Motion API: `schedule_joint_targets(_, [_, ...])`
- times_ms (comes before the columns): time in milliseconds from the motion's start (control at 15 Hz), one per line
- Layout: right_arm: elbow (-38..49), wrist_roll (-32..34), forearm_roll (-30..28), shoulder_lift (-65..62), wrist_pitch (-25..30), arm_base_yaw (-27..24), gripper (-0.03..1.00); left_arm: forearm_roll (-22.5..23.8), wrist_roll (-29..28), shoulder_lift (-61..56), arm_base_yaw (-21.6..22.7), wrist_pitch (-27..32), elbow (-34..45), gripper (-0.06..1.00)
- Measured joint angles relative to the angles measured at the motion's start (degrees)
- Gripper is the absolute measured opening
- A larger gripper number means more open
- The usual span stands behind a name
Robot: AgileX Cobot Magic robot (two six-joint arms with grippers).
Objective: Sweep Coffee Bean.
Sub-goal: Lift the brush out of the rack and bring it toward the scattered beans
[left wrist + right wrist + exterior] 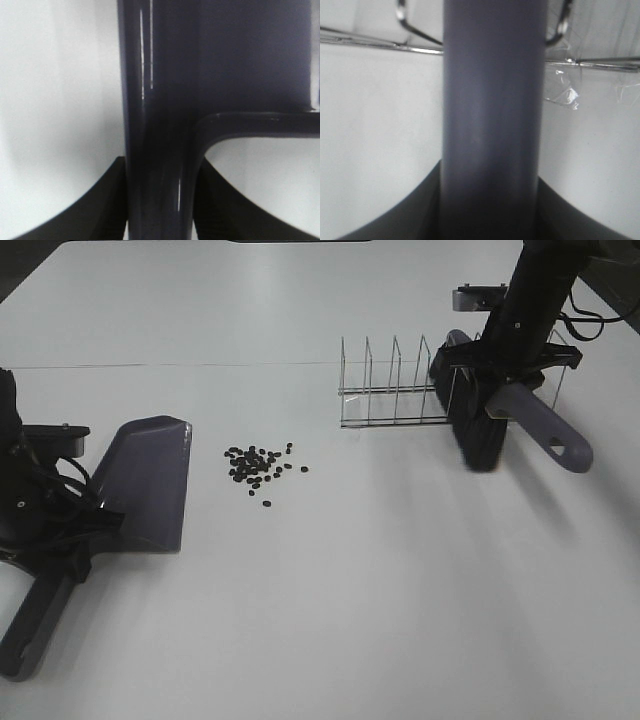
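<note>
The coffee bean (262,465) pile sits on the surface just at three o'clock of the dustpan (145,485), whose handle the left fingers (80,215) pinch, and well off at nine o'clock from the brush (482,445) pinched in the right fingers (390,220).

Wire rack (394,390) on white table (380,590)

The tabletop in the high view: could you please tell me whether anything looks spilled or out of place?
Yes: coffee beans lie spilled in a loose cluster on the table, near the front edge of the dustpan, not touching it. Nothing else looks odd.
</note>
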Motion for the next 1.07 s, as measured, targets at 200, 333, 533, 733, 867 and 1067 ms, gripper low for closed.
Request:
schedule_joint_targets(200, [0.0, 0.3, 0.8, -0.6, 0.0, -0.1, 0.29, 0.0, 0.0, 0.0, 0.0, -0.1, 0.0, 0.34])
schedule_joint_targets(333, [0.0, 0.3, 0.9, -0.6, 0.0, -0.1, 0.29, 0.0, 0.0, 0.0, 0.0, -0.1, 0.0, 0.34])
schedule_joint_targets(533, [0.0, 0.3, 0.9, -1.1, 0.0, -0.1, 0.29, 0.0, 0.0, 0.0, 0.0, -0.1, 0.0, 0.34])
schedule_joint_targets(733, [2.9, 1.5, -0.2, -8.4, -0.1, 0.1, 0.29, -0.4, -1.9, 0.0, 0.0, -0.1, 0.0, 0.34])
schedule_joint_targets(867, [5.7, 2.7, -3.2, -12.0, 0.0, 1.3, 0.29, -0.4, -2.3, 0.0, 0.0, -0.1, 0.0, 0.34])
schedule_joint_targets(1067, [9.9, 5.2, -9.3, -16.9, 0.5, 8.2, 0.29, -0.1, -2.5, 0.0, 0.0, 0.3, 0.0, 0.34])
